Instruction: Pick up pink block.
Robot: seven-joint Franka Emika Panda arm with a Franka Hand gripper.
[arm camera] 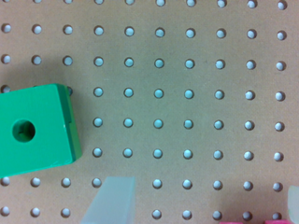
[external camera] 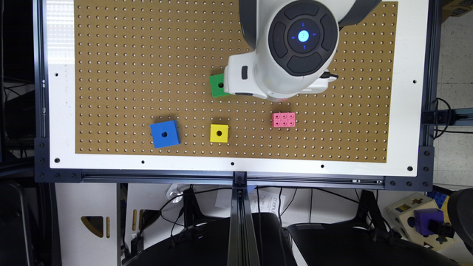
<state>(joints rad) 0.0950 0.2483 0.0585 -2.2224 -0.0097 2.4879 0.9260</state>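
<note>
Across pegboard worktop (external camera: 111,55), exterior view's left to right: blue cube (external camera: 164,133), yellow cube (external camera: 219,133), green cube (external camera: 218,85), pink block (external camera: 283,119). Jaws (arm camera: 198,205) spread wide, holding nothing, one fingertip (arm camera: 112,200) pale beside green cube (arm camera: 35,133). Pink block (arm camera: 247,221) peeks at wrist view's edge, between open jaws but not yet centred. Judgement: shift over block, align fingers across short sides, descend, close. Green cube close beside one finger, so risk of nudging it; yellow and blue well apart.
</note>
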